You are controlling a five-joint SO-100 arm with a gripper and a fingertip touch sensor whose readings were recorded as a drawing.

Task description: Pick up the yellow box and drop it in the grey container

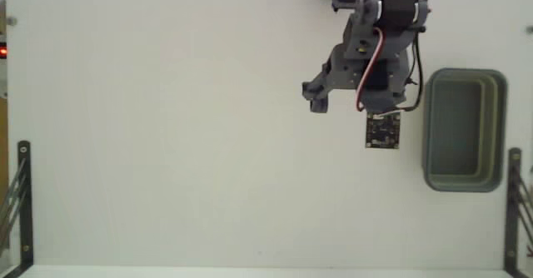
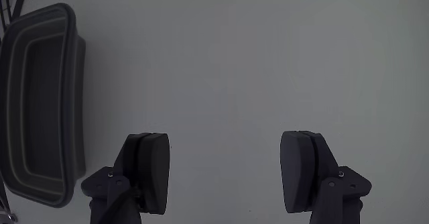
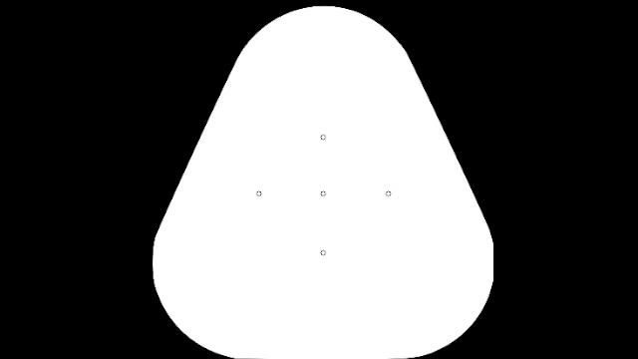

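Your gripper stands wide apart in the wrist view, both dark fingers rising from the bottom edge with only bare table between them. Nothing is clamped.

You cannot see the yellow box in either view; if it lies anywhere, it is hidden or out of frame, so its place cannot be told from here.

The container shows at the left edge of the wrist view, well apart from the fingers, its thick rim and rounded corners clear and its inside looking bare as far as the dim light allows. In the fixed view the container sits at the right side of the table, long side running up and down the picture, again with no item visible inside.

In the fixed view your arm reaches down from the top edge, just left of the container, with a small circuit board hanging at its lower end. Black metal brackets stand at the lower left and lower right corners.
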